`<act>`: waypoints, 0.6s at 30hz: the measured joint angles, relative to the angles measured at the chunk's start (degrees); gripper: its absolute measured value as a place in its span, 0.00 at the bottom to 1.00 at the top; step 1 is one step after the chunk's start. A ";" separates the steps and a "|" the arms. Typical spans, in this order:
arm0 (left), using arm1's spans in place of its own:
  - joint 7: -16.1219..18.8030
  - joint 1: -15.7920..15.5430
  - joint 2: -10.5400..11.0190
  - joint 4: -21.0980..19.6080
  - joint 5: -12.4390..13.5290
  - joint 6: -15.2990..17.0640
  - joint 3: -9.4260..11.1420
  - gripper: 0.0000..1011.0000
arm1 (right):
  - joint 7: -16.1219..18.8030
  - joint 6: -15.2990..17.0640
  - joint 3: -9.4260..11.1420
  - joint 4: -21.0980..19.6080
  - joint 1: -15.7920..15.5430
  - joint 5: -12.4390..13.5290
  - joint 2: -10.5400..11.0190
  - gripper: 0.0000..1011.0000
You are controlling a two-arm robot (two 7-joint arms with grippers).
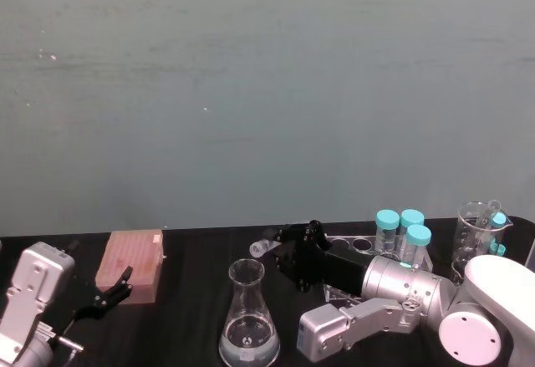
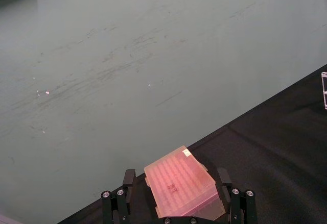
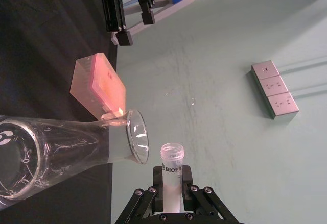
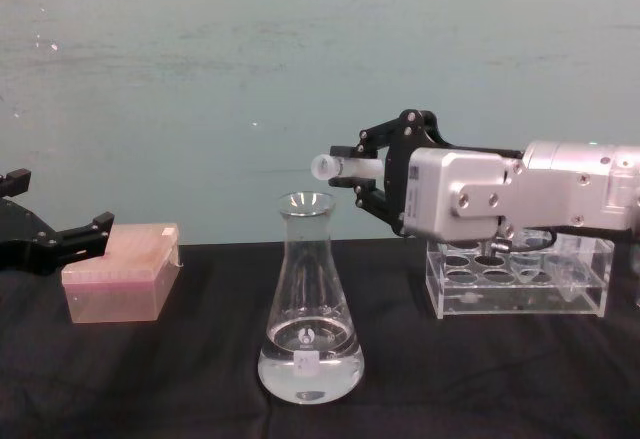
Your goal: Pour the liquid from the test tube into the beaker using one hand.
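We hold the test tube (image 4: 336,166) level in the clenched right pincer (image 4: 362,169), its mouth pointing left just above the beaker (image 4: 308,294) rim; our left pincer (image 4: 55,207) sits released.

A table (image 4: 180,389) under a black cloth carries everything. The beaker (image 4: 310,319) stands upright on it near the front, about midway across, with clear liquid (image 4: 310,371) pooled in its wide base and a small white label low on its front. Left of the beaker, well apart and a little farther back, a pink box (image 4: 118,274) lies flat on the cloth. Right of the beaker, also farther back, stands a clear rack (image 4: 520,284), its base flat on the cloth. Farther right of the beaker than the rack, near the table's back edge, stands a clear measuring glass (image 1: 472,233) with a spout.
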 joint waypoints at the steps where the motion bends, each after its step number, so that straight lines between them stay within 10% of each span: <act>1: 0.00 0.00 0.00 0.00 0.00 0.00 0.00 0.99 | -0.11 -0.02 -0.10 0.03 0.04 -0.13 0.01 0.20; 18: 0.00 0.00 0.00 0.00 0.00 0.00 0.00 0.99 | -3.68 -0.47 -2.33 -0.04 0.73 -4.16 0.82 0.20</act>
